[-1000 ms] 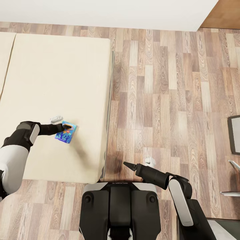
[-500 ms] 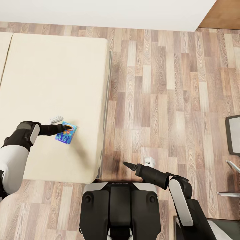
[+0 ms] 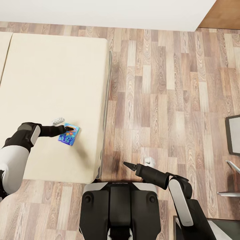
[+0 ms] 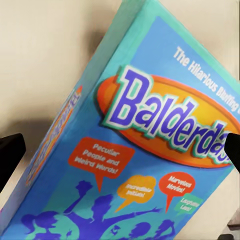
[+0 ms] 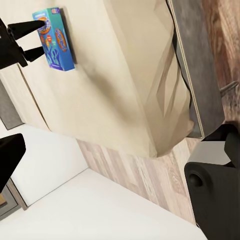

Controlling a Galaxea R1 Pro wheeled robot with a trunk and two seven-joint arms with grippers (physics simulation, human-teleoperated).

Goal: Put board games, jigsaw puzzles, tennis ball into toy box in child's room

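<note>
A small blue board game [image 3: 69, 134] with "Balderdash" on its cover [image 4: 150, 150] hangs just over the beige bed [image 3: 50, 76], near the bed's front right part. My left gripper [image 3: 69, 128] is shut on it, with a black fingertip [image 4: 10, 152] at each side of the box. From the right wrist view, the blue box [image 5: 55, 39] sits between the left arm's fingers. My right gripper [image 3: 129, 164] is open and holds nothing. It hovers over the wood floor in front of my trunk. The table and the toy box are out of view.
The bed's dark frame edge [image 3: 106, 110] runs beside wood-plank floor [image 3: 160, 100]. A white wall [image 3: 100, 11] closes the far side. A dark-framed grey panel [image 3: 234, 134] and thin metal parts [image 3: 230, 193] stand at the right edge.
The view first slid slightly, so the bed shifted left. Then my left gripper and the blue box moved a little right and toward me, and the box turned slightly. The right arm stayed still.
</note>
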